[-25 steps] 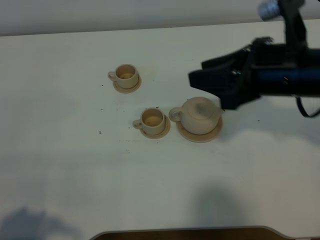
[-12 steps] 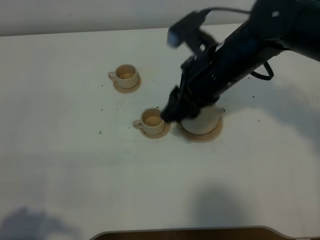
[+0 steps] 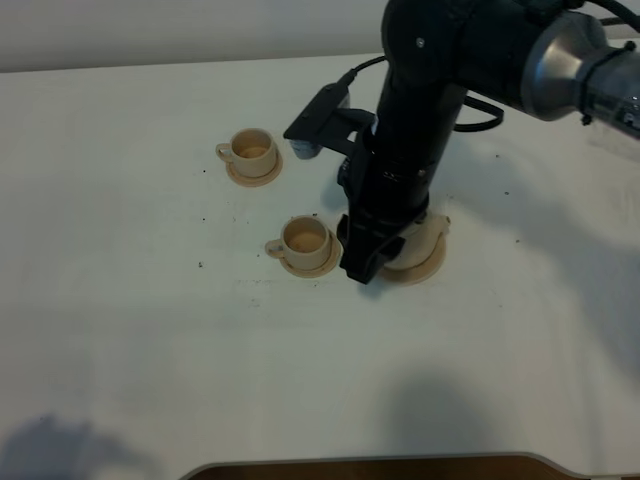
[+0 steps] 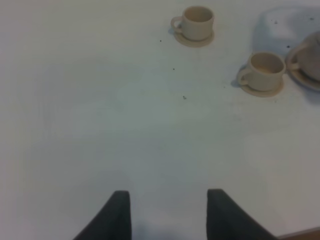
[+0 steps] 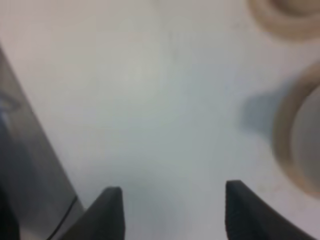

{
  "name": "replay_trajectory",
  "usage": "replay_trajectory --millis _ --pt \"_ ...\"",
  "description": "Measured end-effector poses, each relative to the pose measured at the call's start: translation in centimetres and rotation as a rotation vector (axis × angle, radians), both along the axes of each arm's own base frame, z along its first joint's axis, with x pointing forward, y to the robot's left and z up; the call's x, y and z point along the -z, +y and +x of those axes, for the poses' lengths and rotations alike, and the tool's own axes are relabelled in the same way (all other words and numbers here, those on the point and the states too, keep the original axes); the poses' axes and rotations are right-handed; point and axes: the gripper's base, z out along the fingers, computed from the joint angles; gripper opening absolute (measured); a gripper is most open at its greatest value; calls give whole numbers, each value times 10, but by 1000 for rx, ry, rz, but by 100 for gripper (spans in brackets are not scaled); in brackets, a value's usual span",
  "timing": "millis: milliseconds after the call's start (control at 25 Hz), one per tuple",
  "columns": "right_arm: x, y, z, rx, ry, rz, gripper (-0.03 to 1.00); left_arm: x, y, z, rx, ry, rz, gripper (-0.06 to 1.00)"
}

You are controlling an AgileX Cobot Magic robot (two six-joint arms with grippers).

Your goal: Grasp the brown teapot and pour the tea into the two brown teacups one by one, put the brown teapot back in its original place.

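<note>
The brown teapot (image 3: pixel 428 234) sits on its wide saucer, the original place (image 3: pixel 421 271), mostly hidden by my right arm; the left wrist view catches its edge (image 4: pixel 313 54). My right gripper (image 3: pixel 361 266) points down at the table between the teapot and the near teacup (image 3: pixel 305 237), touching neither as far as I can see. In the blurred right wrist view it (image 5: pixel 172 210) is open over bare table, with beige rims beside it. The far teacup (image 3: pixel 251 150) stands on its saucer at the back left. My left gripper (image 4: pixel 170 215) is open and holds nothing, far from both teacups (image 4: pixel 264 66) (image 4: pixel 198 20).
The white table (image 3: pixel 150 330) carries a few dark specks near the cups. Its front edge (image 3: pixel 380 465) shows at the bottom of the exterior view. The right arm's cable loops above the teapot.
My right arm has swung from the right side across and down over the teapot. Its gripper now hangs low between teapot and near teacup. Cups and teapot have not moved.
</note>
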Motion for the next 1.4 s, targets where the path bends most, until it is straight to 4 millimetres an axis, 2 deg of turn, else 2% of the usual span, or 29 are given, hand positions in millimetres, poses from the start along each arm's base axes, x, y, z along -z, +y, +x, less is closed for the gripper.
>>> replay_trajectory --millis 280,600,1320,1360,1400 --pt "-7 0 7 -3 -55 -17 48 0 0 0 0 0 0 36" --pt "-9 3 5 59 -19 3 48 0 0 0 0 0 0 36" --pt "-58 -3 -10 116 -35 148 48 0 0 0 0 0 1 36" --pt "-61 -3 -5 139 -82 184 48 0 0 0 0 0 1 36" --pt "-71 6 19 243 -316 358 48 0 0 0 0 0 1 36"
